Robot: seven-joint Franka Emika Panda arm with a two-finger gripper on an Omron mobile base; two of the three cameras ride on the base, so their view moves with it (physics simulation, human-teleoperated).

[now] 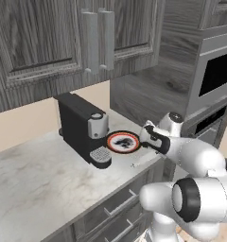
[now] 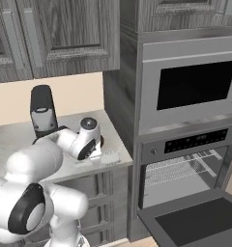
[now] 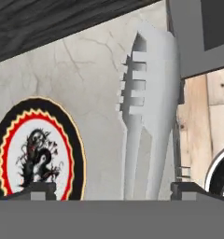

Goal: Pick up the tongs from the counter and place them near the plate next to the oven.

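The silver-grey tongs point(image 3: 149, 107) lie flat on the light marbled counter point(image 3: 95, 79), close to its edge and just right of the plate point(image 3: 37, 149), which has a black and red ring. My gripper point(image 3: 113, 190) hovers right over them, open. Its two dark fingertips point(image 3: 37, 189) stand wide apart, with the tongs' narrow end between them and nearer the right one. From the left base view, the hand point(image 1: 153, 137) hangs over the counter edge beside the plate point(image 1: 123, 142), and the tongs point(image 1: 141, 162) lie below it. The tongs point(image 2: 109, 157) rest next to the oven point(image 2: 190, 87).
A black coffee machine point(image 1: 82, 125) stands left of the plate, with wall cabinets point(image 1: 63, 33) above. A lower oven's door point(image 2: 195, 219) hangs open to the right of the counter. A dark wood panel point(image 1: 148, 90) walls off the counter's far end.
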